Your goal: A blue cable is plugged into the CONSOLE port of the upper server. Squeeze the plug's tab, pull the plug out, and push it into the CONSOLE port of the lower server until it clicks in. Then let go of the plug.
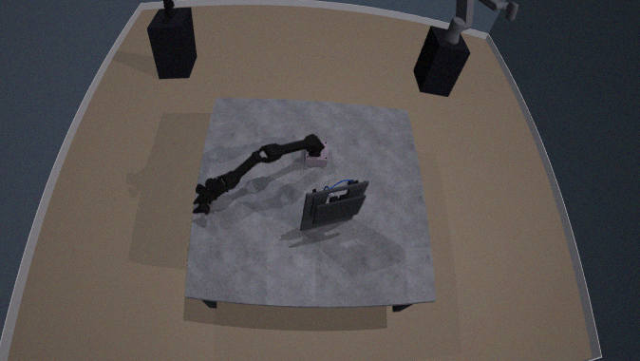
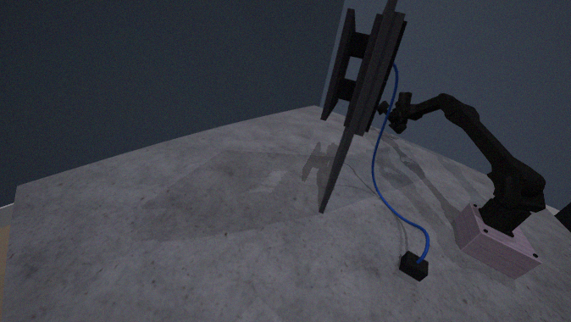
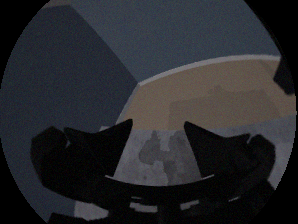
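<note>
1. Top view: locate the arm (image 1: 247,166) (image 2: 483,136) on its pink base block (image 1: 316,161) (image 2: 493,257). It reaches away from the upright rack (image 1: 309,211) (image 2: 335,178), towards the edge of the bench (image 1: 266,271) (image 2: 169,275) (image 3: 132,170).
2. Check the end effector (image 1: 197,201) (image 2: 385,113) (image 3: 158,123). Its fingers stand wide with nothing between them, leaving room to straddle the plug.
3. Trace the blue cable (image 1: 338,183) (image 2: 373,169) in the exterior view. It rises from a black block (image 1: 349,182) (image 2: 413,266) on the bench to the rack's arm-facing side. Its slack probably allows the transfer between ports.
4. Note that the plug and both CONSOLE ports are hidden; you cannot confirm seating here. The cable's high upper end suggests that the plug remains in the upper server.
5. Treat the task as at its approach stage. Turn the end effector towards the rack, align with the plug, then squeeze its tab before pulling. Avoid snagging the cable; pulling with the tab unpressed could jam the plug.
</note>
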Tool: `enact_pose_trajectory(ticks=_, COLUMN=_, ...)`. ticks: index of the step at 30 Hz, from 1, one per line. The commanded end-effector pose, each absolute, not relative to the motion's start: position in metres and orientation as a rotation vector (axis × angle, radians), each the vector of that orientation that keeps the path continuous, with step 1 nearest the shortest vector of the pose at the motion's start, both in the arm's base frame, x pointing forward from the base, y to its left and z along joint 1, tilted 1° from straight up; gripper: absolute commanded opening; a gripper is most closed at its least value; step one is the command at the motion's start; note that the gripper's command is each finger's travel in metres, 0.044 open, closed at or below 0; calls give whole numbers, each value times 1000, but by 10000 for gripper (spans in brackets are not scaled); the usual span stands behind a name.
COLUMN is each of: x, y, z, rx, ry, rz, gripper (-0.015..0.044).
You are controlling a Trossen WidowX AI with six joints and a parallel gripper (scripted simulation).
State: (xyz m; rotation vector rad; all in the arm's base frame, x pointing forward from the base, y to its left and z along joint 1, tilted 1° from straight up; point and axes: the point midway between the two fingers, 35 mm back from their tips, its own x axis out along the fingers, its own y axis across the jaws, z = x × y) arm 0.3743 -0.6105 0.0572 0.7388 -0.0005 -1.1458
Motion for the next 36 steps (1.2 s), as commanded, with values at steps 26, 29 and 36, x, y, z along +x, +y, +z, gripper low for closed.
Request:
enact_pose_trajectory(ticks=26, x=425, y=-289, z=283, rx=1223, ry=-10, rz=-256, gripper=239)
enact_pose_trajectory(ticks=29, x=410, y=-242, z=294, rx=1277, ry=28, rz=-145, gripper=239)
enact_pose_trajectory(ticks=36, x=361, y=-134, z=300, rx=1392, ry=149, rz=105, gripper=239)
